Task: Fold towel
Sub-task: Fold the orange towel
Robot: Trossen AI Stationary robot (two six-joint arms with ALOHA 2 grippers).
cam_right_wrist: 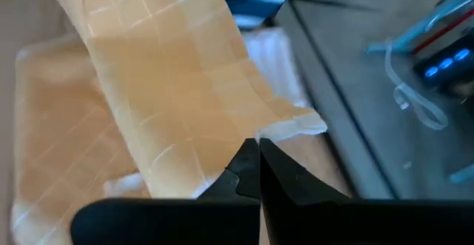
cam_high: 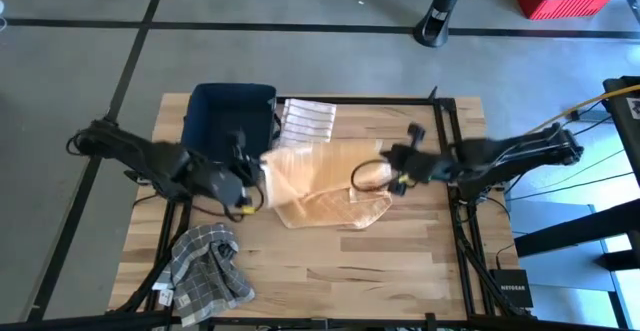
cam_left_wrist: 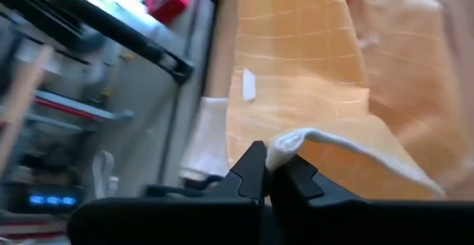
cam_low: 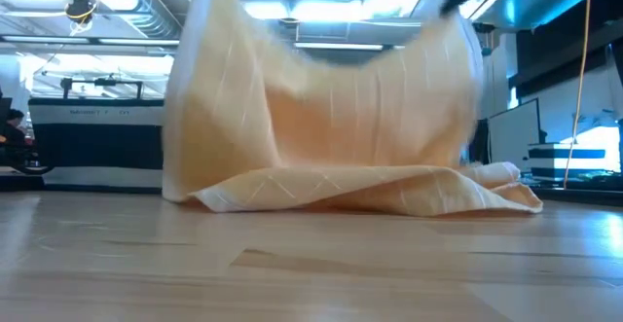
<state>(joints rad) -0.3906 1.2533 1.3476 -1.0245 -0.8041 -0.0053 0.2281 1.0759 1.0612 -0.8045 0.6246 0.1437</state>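
An orange towel with thin pale checks [cam_high: 325, 183] is raised at two corners over the middle of the table. In the low view the towel [cam_low: 321, 108] hangs like a curtain, and its lower part [cam_low: 370, 194] lies bunched on the wood. My left gripper [cam_high: 258, 176] is shut at the towel's left raised corner. My right gripper [cam_high: 385, 174] is shut at its right raised corner. Each wrist view shows its own fingers closed on cloth. My left gripper [cam_left_wrist: 275, 163] pinches a hemmed edge of the towel at its raised corner [cam_left_wrist: 290, 143] between the two fingers. The cloth runs away from the fingers and sags toward the table. One layer or several, I cannot tell. My right gripper [cam_right_wrist: 258, 152] pinches the towel's edge near its other raised corner [cam_right_wrist: 261, 132] between the two fingers. The cloth hangs away from the fingers, slack in the middle, and its lower part lies on the table.
A dark blue bin [cam_high: 232, 116] stands at the far left of the table, with a white striped towel [cam_high: 306, 121] next to it. A crumpled grey checked towel [cam_high: 208, 263] lies at the near left corner. Bare wood [cam_high: 400, 261] shows at the near right.
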